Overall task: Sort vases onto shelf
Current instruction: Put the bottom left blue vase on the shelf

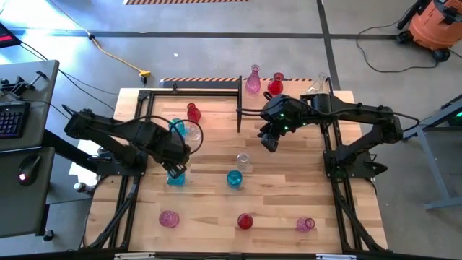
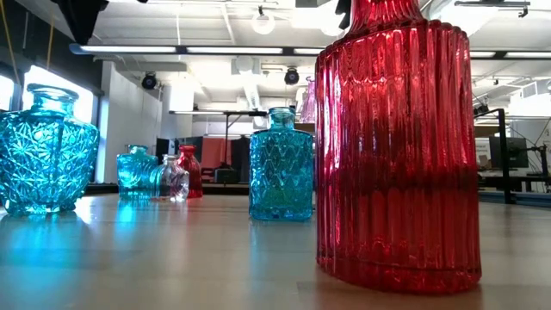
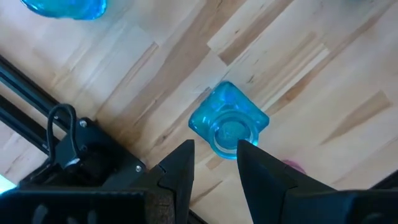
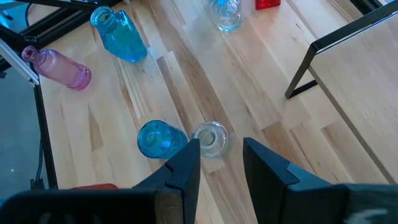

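My left gripper [image 1: 175,170] points straight down, open, above a turquoise square vase [image 3: 229,127] that stands on its base on the tabletop; the fingers do not touch it. My right gripper [image 1: 268,141] hangs open and slanting down over the table's middle, above a clear vase [image 4: 211,138] and a blue vase [image 4: 158,138]. The shelf [image 1: 253,101] is the raised pale board at the far right. A pink vase [image 1: 253,81], a red vase [image 1: 275,84] and a clear vase [image 1: 321,83] stand along its far edge.
A red vase [image 1: 193,112], a blue vase [image 1: 175,127] and a clear vase [image 1: 192,132] stand at the far left. Near the front edge are a pink vase [image 1: 169,219], a red vase [image 1: 245,221] and another pink one [image 1: 306,224]. A black shelf leg [image 4: 298,74] rises beside my right gripper.
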Controlling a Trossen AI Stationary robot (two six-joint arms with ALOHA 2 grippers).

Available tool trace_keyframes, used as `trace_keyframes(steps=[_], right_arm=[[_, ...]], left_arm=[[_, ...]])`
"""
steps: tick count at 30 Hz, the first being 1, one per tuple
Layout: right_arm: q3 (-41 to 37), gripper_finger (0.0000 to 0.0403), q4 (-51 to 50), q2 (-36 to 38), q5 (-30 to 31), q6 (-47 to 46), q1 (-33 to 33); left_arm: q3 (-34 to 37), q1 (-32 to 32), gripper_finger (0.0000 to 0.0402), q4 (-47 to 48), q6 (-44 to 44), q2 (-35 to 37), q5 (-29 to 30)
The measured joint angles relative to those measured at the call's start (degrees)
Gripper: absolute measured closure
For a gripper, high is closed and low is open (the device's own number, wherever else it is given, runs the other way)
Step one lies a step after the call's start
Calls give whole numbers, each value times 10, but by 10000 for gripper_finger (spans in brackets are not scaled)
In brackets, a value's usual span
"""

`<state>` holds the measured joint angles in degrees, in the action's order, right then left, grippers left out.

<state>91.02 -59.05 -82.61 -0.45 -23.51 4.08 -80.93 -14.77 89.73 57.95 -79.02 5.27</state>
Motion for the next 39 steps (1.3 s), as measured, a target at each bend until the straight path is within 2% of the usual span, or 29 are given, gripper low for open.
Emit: trace_keyframes(steps=[10, 27, 33, 39], right_arm=[[0, 302, 2, 0, 0, 0, 0], [0, 300, 2, 0, 6, -73, 0], [0, 276, 2, 0, 0, -86, 0], [0, 224, 2, 0, 0, -76, 0]], left_arm=[[59, -22, 289, -2, 4, 3, 12], [73, -30, 289, -42, 0, 4, 9], [73, -29, 289, -53, 4, 4, 0], [73, -30, 289, -61, 5, 4, -9]])
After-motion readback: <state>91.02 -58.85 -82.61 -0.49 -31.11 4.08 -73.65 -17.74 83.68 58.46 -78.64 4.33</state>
